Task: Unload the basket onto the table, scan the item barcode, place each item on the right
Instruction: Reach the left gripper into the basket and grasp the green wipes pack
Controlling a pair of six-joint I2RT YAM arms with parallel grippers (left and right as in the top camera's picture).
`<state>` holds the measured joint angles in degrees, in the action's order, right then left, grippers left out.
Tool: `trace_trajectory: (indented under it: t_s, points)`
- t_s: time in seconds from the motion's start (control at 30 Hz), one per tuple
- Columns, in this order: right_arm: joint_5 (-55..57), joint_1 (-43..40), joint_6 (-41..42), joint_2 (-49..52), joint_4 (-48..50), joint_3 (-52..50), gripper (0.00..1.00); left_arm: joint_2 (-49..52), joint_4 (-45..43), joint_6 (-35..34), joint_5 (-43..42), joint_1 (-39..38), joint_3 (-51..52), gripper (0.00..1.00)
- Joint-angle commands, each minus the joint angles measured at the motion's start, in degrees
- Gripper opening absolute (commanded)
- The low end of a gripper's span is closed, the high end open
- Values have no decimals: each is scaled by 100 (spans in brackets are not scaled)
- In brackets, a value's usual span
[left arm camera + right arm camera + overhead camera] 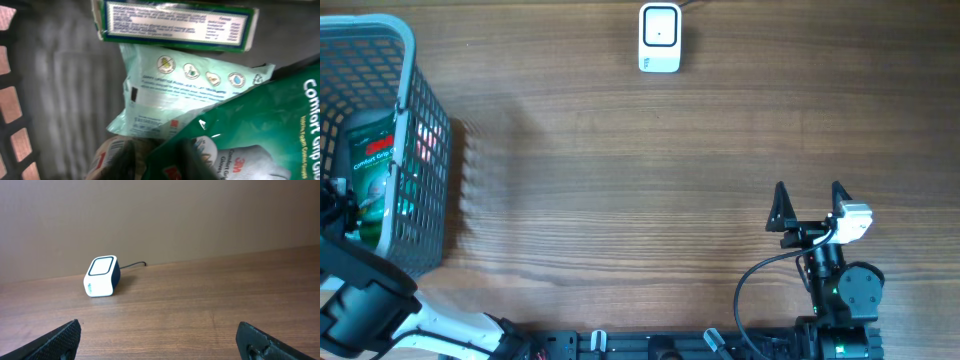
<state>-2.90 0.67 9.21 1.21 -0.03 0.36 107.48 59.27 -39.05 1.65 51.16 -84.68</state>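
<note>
Glove pack (260, 125), green, lies in the grey basket (415, 90) at the table's (620, 180) left end, overlapping a pale pouch (175, 95), its corner pinched between the blurred dark fingers of the left gripper (162, 162); right gripper (808, 195) gapes wide, empty, well apart from the white scanner (660, 38).

Wooden table (620, 180): grey basket (430, 200) left edge, white scanner (660, 38) far edge.
</note>
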Motion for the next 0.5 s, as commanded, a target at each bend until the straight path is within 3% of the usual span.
trace_trajectory:
  t_s: [0.0,0.1,0.37,0.47]
  points:
    - [72,22,68,-24,15,-7,100,85,-214,133,-79,9,33,4]
    - [70,22,66,-24,15,-7,100,81,-328,157,-566,9,-63,4]
    - [72,24,66,-24,15,-7,100,-289,-717,210,-4105,9,-1515,4]
    - [72,22,66,-24,15,-7,100,-546,-1032,-120,-4623,13,-1617,4]
